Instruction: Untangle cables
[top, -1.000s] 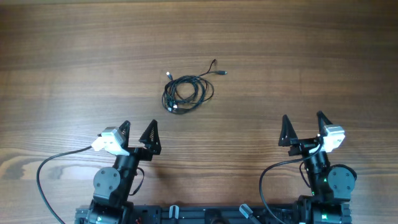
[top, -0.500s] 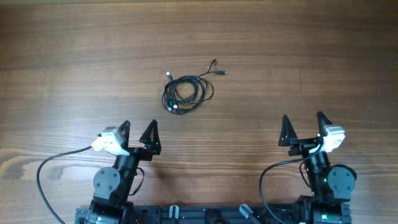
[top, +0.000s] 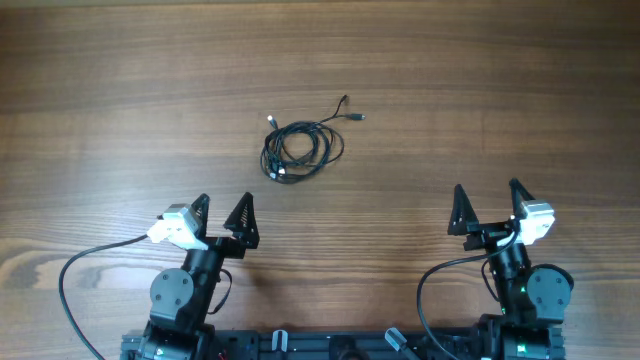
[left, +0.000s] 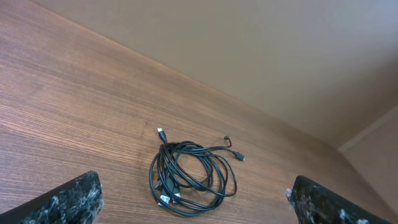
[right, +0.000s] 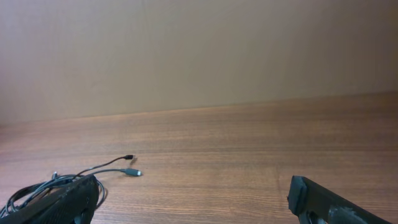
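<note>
The cables (top: 300, 148) lie as one small tangled coil of thin black cords near the table's middle, with two plug ends sticking out to the upper right. The left wrist view shows the cables (left: 193, 177) ahead between the fingers. The right wrist view shows only their right part (right: 37, 186) and two plug ends. My left gripper (top: 224, 217) is open and empty, near the front edge, well below and left of the coil. My right gripper (top: 487, 207) is open and empty, at the front right, far from the coil.
The wooden table (top: 500, 90) carries nothing but the coil. Thick black arm cables (top: 75, 270) loop beside the arm bases at the front edge. A beige wall (right: 199, 50) stands behind the table's far edge.
</note>
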